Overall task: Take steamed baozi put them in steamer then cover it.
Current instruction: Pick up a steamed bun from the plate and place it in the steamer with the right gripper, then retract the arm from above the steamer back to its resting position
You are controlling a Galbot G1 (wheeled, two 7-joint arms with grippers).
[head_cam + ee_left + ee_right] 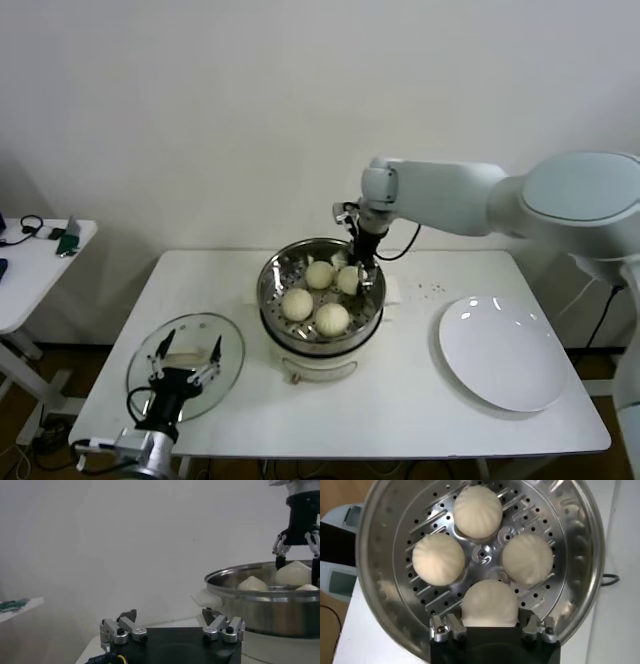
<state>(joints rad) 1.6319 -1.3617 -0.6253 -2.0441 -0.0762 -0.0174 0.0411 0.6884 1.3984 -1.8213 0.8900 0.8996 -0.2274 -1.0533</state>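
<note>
1. White wall backs a white table (pixel 400 400), and on it stands the steamer (pixel 275 270), its steel basket holding all four baozi (pixel 332 318).
2. Directly under the right claw (pixel 362 266) sits one baozi, flanked by the two fingers on either side; the right wrist view shows this bun (pixel 489 605) between the finger bases, the fingers spread wide about it, though whether they touch the dough cannot be told.
3. That right wrist view shows the perforated floor (pixel 481 555) and the other three buns set around its middle stud, beyond the claw.
4. From the left wrist view the right claw (pixel 296 555) is seen side-on, its dark fingers dipped past the steamer rim (pixel 260 596) around a bun (pixel 293 574); the head view cannot show that depth.
5. Left claw (pixel 186 362) hovers over the glass lid (pixel 228 345) well away from the steamer, at the table's near left, jaws fully wide and empty.
6. Beyond the right claw's far side lies a white plate (pixel 500 352), bare.
7. A small side table (pixel 30 270) with clutter stands off past the left claw.
</note>
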